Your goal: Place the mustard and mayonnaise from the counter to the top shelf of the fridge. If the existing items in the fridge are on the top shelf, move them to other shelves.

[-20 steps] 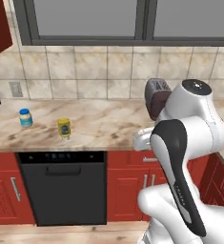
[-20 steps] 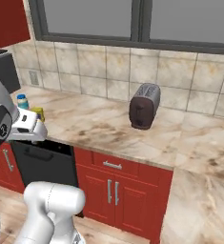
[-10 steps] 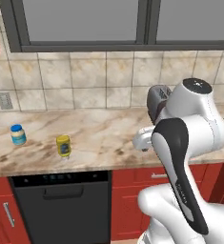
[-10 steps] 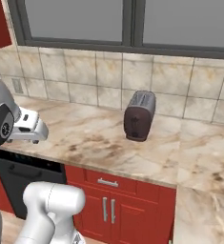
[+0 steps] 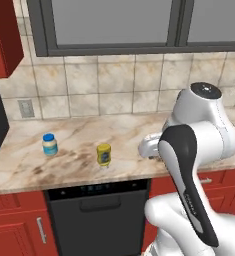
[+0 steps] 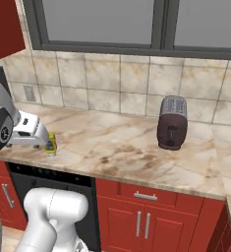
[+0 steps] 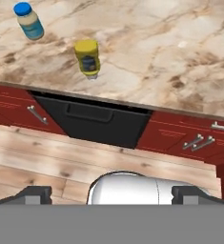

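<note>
Gripper (image 7: 111,194): jaws spread wide, nothing between them; the two dark fingertips (image 7: 33,194) stand far apart at the bottom of the hand view. The hand hangs above the wooden floor in front of the cabinets, well apart from both containers.

Arm: white, with dark joints; it rises at the lower right of the left base view, with the wrist end still short of the front edge of the counter.

Mustard (image 5: 104,154): yellow squeeze bottle with a dark blue label, standing upright and cap-down on the counter near its front edge, above the dishwasher. In the right base view it (image 6: 50,144) shows just beside the white wrist end, partly covered by it.

Mayonnaise (image 5: 50,144): squat jar with a blue lid and pale contents, upright on the counter, to the left of the mustard and a little farther back. The two are near each other, not touching.

Counter (image 5: 79,167): beige-brown marbled worktop over red cabinets, running along a tiled wall.

Dishwasher (image 5: 96,215): black front panel with a handle recess, set under the counter between red cabinet doors.

Toaster (image 6: 172,122): dark, upright on the counter near the tiled wall, well apart from the mustard and to its right.

Window (image 5: 114,25): dark grey frame above the tiles.

Wall outlet (image 5: 25,108): on the tiles, behind the mayonnaise.
</note>
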Available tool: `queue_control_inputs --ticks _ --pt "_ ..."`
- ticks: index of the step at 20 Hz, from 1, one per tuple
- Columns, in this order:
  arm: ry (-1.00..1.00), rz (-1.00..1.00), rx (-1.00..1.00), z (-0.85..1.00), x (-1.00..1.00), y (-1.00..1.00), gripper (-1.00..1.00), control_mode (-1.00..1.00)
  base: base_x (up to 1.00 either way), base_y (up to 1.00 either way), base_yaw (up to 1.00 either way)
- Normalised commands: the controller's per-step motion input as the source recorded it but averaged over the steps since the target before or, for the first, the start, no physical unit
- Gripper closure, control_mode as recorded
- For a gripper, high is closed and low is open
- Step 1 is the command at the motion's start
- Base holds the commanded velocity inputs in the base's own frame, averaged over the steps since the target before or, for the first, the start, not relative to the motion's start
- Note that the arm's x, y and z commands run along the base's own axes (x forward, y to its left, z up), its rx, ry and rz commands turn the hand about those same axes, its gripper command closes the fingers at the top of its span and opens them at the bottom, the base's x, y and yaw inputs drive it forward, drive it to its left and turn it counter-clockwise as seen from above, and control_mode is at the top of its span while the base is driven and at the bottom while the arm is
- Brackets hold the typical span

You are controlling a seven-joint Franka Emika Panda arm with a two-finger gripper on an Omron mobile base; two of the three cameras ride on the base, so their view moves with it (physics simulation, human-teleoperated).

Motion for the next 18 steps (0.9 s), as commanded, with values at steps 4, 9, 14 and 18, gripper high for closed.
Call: queue_control_inputs --ticks 4,9,14,18 --pt "0.0 0.0 0.0 0.0 0.0 0.0 -1.0 1.0 0.41 0.51 -0.14" --pt "0.0 0.0 0.0 0.0 0.06 0.0 -1.0 -1.0 0.31 0.08 -0.05" --pt "0.01 0.12 0.03 0.0 0.12 -0.56 -1.0 -1.0 0.0 0.0 0.0" --pt "0.0 0.2 0.05 0.0 0.05 -0.85 -1.0 -1.0 0.0 0.0 0.0"
